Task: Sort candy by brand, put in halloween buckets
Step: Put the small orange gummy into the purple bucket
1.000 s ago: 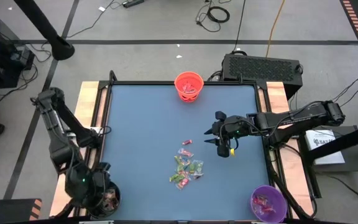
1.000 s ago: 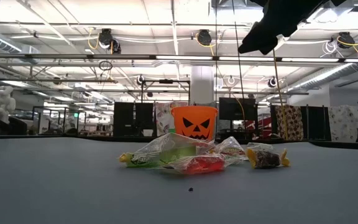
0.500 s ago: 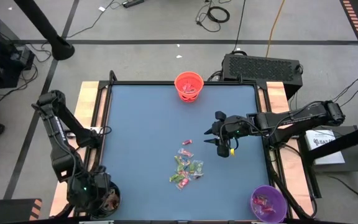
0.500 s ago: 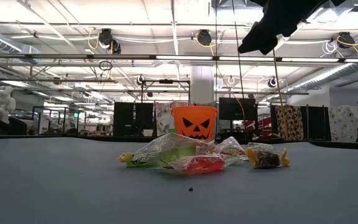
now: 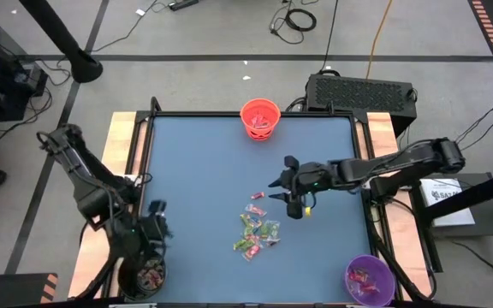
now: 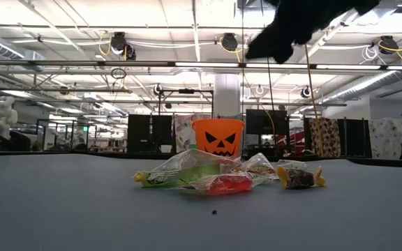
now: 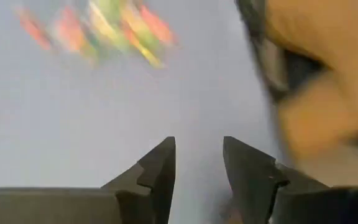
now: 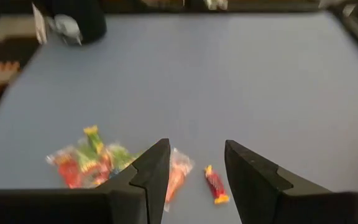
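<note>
Moved: since a second ago I see my left gripper (image 5: 155, 221) has lifted off the black bucket (image 5: 143, 275) and come inward over the table's seven-o'clock corner; my right gripper (image 5: 291, 192) has slid from about three o'clock toward the centre.
Left gripper: fingers (image 7: 160, 171) stand apart with bare table between them, nothing held; it hovers just beyond the black bucket.
Right gripper: fingers (image 8: 153, 168) parted, nothing between them; it hangs above the table just at two o'clock of the candy pile.
Buckets: I count three. The orange bucket (image 5: 260, 119) sits at twelve o'clock on the far edge, the black one at the seven-o'clock corner, the purple bucket (image 5: 369, 279) at the five-o'clock corner.
Bucket contents: each shows some wrapped pieces inside; I cannot count them.
Candy pile: one loose cluster (image 5: 258, 229) just short of the table's centre, toward six o'clock, green and red wrappers overlapping; roughly eight to ten pieces, exact count unclear.
Stray candy: one small red piece (image 5: 258, 196) lies just apart at the pile's twelve o'clock, nearest my right gripper.
Low view: the pile (image 6: 218, 176) lies flat, with the orange bucket (image 6: 218, 137) upright behind it.
Table: blue-grey top (image 5: 195, 171).
</note>
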`<act>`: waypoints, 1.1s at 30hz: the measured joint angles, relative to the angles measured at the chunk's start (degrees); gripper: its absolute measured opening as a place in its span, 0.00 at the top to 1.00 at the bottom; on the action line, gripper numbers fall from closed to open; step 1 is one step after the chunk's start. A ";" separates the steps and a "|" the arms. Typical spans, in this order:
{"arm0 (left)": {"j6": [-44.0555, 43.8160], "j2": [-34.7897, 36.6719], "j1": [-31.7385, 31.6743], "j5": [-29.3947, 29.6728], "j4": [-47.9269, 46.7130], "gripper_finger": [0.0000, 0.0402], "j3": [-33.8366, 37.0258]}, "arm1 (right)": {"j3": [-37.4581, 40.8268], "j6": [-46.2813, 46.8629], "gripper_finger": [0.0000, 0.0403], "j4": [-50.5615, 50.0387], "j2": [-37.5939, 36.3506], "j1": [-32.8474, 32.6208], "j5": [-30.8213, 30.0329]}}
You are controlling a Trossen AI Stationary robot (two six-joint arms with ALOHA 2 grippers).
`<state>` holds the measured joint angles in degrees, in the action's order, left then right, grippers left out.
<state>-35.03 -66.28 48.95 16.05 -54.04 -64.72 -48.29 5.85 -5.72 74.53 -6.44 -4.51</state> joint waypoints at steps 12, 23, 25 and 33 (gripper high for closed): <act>31.40 -0.11 -14.98 35.36 7.76 0.65 -0.46 | 0.02 5.55 0.64 2.98 15.72 -0.09 0.58; 31.10 -0.12 -25.72 33.11 11.79 0.65 6.75 | -3.45 7.03 0.61 5.34 24.52 -0.90 5.09; 31.15 -0.17 -26.85 32.01 11.19 0.65 7.14 | -5.05 7.39 0.59 2.84 25.79 -1.13 5.29; 31.28 -0.11 -29.15 27.66 12.15 0.65 7.14 | -8.09 8.50 0.52 -3.54 29.36 -1.18 6.40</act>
<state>-3.75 -66.39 19.79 43.71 -41.89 -57.58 -56.38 14.35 -9.26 103.89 -7.62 1.89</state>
